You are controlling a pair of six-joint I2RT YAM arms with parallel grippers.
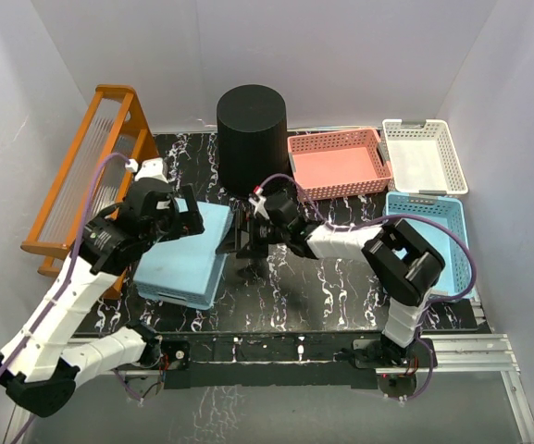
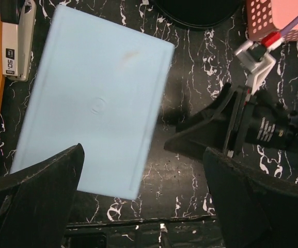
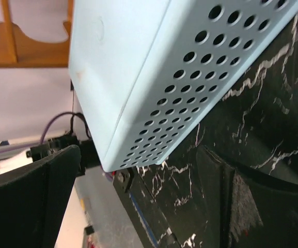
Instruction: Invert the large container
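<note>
A tall black round bucket stands at the back middle of the table with a flat closed face up; its edge shows at the top of the left wrist view (image 2: 198, 13). My left gripper (image 1: 181, 218) is open and empty, above the large container, an overturned light blue basket (image 1: 185, 254) (image 2: 92, 98). My right gripper (image 1: 240, 238) is open and empty, low over the table just right of that basket and in front of the bucket, touching neither. It also shows in the left wrist view (image 2: 205, 137). The basket's perforated side fills the right wrist view (image 3: 179, 77).
An orange wooden rack (image 1: 91, 176) stands along the left edge. A pink basket (image 1: 336, 162), a white basket (image 1: 424, 155) and a blue basket (image 1: 438, 231) sit at the right. A small white and black device (image 2: 17, 41) lies beside the rack.
</note>
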